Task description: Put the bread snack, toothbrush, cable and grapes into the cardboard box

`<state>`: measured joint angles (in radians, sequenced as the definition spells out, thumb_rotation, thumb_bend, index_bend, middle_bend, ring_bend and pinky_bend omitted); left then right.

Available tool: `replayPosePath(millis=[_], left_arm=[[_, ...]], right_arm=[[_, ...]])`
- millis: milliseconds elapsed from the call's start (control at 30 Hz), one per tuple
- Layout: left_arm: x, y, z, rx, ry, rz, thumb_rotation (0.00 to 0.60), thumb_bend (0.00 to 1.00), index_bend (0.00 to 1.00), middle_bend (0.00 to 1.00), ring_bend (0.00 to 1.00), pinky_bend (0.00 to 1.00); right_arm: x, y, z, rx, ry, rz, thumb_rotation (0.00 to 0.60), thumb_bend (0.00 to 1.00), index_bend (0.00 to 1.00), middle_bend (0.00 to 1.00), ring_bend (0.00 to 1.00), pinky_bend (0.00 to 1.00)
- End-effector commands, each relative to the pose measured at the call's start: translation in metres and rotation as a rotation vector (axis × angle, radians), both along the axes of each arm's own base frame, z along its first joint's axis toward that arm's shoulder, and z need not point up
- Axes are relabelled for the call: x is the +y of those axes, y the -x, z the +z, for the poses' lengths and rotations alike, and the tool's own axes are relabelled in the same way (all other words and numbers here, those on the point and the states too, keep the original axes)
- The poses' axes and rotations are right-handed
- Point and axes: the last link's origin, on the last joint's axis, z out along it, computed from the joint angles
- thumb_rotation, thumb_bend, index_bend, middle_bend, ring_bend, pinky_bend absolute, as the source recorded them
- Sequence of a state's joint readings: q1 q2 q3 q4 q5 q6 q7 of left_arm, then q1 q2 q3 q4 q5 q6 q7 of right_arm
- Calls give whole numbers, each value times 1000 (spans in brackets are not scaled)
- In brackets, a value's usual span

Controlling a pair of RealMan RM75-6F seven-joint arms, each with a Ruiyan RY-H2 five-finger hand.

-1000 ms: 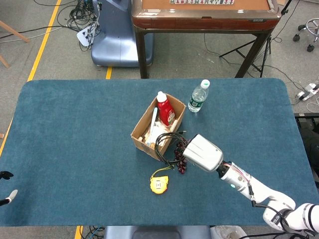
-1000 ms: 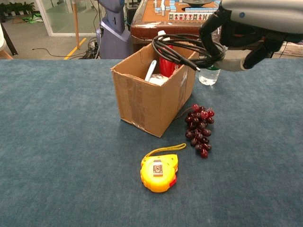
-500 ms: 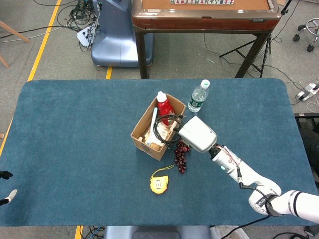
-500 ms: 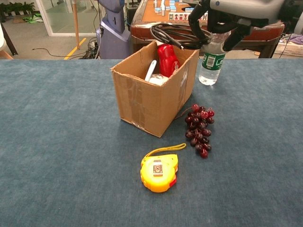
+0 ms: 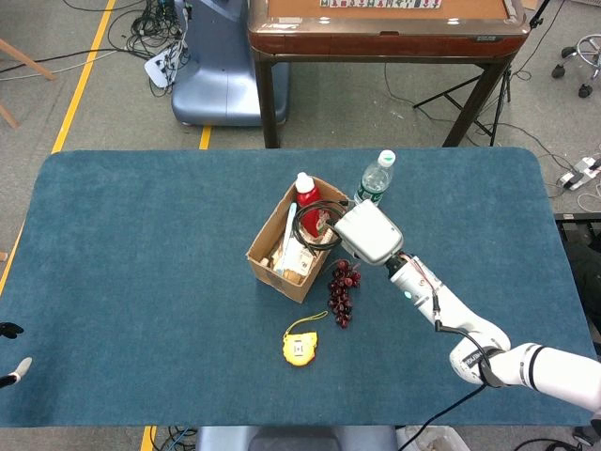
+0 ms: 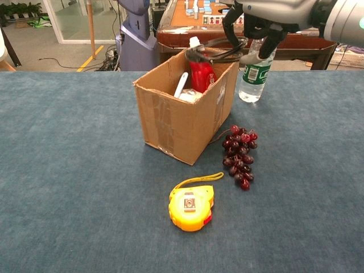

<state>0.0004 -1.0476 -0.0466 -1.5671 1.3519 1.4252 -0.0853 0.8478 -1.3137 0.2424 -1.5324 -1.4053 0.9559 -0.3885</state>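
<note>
The open cardboard box [image 5: 268, 246] [image 6: 170, 122] stands mid-table. My right hand [image 5: 368, 233] [image 6: 256, 20] is letting go of the coiled black cable [image 5: 315, 225] [image 6: 216, 52] over the box's right rim, against a red bottle [image 6: 202, 71] inside. A white toothbrush [image 5: 288, 235] [image 6: 181, 85] leans in the box, above a pale packet [image 6: 190, 96]. The dark red grapes [image 5: 340, 291] [image 6: 240, 154] lie on the cloth beside the box's right front corner. Only small tips of my left hand [image 5: 11, 352] show at the left edge of the head view.
A yellow tape measure [image 5: 300, 346] [image 6: 190, 206] lies in front of the box. A water bottle [image 5: 375, 180] [image 6: 253, 71] stands behind the box to the right, close to my right hand. The blue cloth table [image 5: 141, 282] extends widely on both sides.
My right hand has carried the cable from the front right of the box back and over its opening. The grapes and tape measure have not moved.
</note>
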Motion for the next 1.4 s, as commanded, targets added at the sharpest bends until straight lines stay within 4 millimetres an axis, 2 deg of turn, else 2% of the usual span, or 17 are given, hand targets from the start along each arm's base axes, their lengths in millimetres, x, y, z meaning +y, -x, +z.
replayPosePath(millis=[33,233,333,433,667,767,933,1033,1200,1400], left_arm=[[0,0,0,0,0,1,600,212,388,414,320,494],[0,0,0,1,2,2,600,212,388,415,320,494],[0,0,0,1,2,1,600,211,388,415,320,494],[0,0,0,2,3,3,600,211,388,414,320,494],[0,0,-1,7,8,3,600,212,388,415,320,494],[0,0,-2,11,10,2,600,212,388,414,320,494],[0,1,-2,14,13,2,600,212,388,414,320,494],[0,1,-2,14,13,3,600,212,388,414,320,494],[0,2,-3,15,14,5,600,212,388,414,320,494],[0,2,-3,14,14,8,600,212,388,415,320,494]], right_arm=[[-4,-1,-2,-13,3,-7,600,16,472,1000,1000,999],[-6,-2,-1,-57,37,4,600,0,370,1000,1000,999],[-4,0,2,-85,41,15,600,0,361,1000,1000,1000],[6,4,7,-97,37,41,600,0,361,1000,993,999],[41,20,20,-74,4,103,600,0,361,973,892,957],[55,28,22,-50,-13,120,600,0,361,887,821,899],[73,40,20,-7,-50,128,600,0,369,616,589,740],[79,48,15,18,-82,115,600,0,369,509,493,652],[77,61,2,62,-125,74,600,0,369,403,365,537],[66,64,-16,84,-176,40,600,0,369,372,328,489]])
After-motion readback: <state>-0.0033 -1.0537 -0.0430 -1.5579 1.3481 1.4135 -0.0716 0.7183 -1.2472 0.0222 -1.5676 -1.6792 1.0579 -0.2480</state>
